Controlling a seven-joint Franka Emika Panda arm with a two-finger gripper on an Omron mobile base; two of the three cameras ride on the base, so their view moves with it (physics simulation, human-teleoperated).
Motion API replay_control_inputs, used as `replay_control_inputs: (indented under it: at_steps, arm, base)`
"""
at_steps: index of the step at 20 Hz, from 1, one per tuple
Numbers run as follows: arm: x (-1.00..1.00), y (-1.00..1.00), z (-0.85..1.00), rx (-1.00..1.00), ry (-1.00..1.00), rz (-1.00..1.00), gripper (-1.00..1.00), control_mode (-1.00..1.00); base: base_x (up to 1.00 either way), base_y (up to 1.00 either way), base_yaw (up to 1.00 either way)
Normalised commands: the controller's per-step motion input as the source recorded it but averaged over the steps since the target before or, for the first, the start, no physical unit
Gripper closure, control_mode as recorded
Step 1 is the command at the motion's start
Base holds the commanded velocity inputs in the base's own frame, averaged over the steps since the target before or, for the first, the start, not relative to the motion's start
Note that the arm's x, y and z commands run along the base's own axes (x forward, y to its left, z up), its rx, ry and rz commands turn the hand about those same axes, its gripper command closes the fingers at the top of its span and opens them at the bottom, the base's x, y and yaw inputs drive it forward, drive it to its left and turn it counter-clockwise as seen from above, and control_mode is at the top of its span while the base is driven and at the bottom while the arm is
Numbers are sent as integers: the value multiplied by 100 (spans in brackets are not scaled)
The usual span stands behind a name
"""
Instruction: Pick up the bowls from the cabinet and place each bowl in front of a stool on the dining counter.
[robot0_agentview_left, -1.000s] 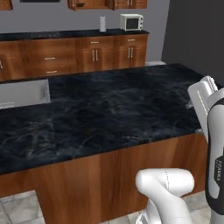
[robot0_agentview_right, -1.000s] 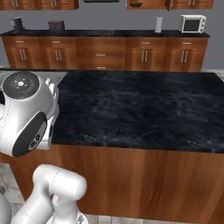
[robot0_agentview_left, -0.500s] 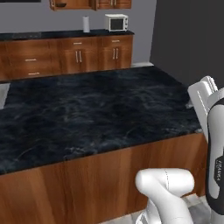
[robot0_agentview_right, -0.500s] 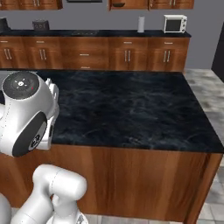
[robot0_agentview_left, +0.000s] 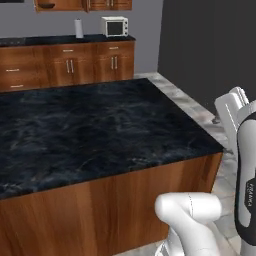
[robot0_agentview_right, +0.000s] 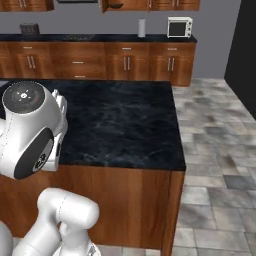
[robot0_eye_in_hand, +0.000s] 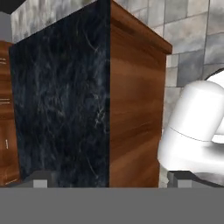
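The dining counter (robot0_agentview_left: 100, 130) (robot0_agentview_right: 120, 120) stretches in front of me, its black veined marble top bare, and its right end corner shows. The hand view looks at that same counter (robot0_eye_in_hand: 57, 100) rolled on its side, marble to the left and wood side to the right. My gripper (robot0_eye_in_hand: 109, 183) is open, fingertips (robot0_eye_in_hand: 40, 179) far apart with nothing between them. High on the far wall hangs the cabinet (robot0_agentview_left: 60, 5) (robot0_agentview_right: 125, 5). A small dark rounded shape (robot0_agentview_right: 115, 6) sits in its open part, too small to name as a bowl.
The wall counter with drawers (robot0_agentview_left: 65, 62) runs along the back, carrying a microwave (robot0_agentview_left: 114, 26), a white roll (robot0_agentview_left: 78, 28) and a toaster (robot0_agentview_right: 29, 29). Grey tiled floor (robot0_agentview_right: 215, 125) lies to the right of the island, beside a dark wall (robot0_agentview_left: 210, 50).
The whole picture has slid left, so the base has moved right along the island. Its right end and the tiled floor have come into view. The gripper stays open.
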Motion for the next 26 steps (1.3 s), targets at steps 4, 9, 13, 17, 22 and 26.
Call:
replay_control_inputs:
  at_steps: [4, 9, 13, 17, 22, 26]
  arm:
    - [0, 0, 0, 0, 0, 0, -100, 100]
    - [0, 0, 0, 0, 0, 0, -100, 100]
    - [0, 0, 0, 0, 0, 0, -100, 100]
    - [0, 0, 0, 0, 0, 0, -100, 100]
    - [0, 0, 0, 0, 0, 0, -100, 100]
    - [0, 0, 0, 0, 0, 0, -100, 100]
  base:
    - [8, -100, 0]
    - [22, -100, 0]
    - [41, -100, 0]
    - [56, -100, 0]
    - [73, -100, 0]
    - [100, -100, 2]
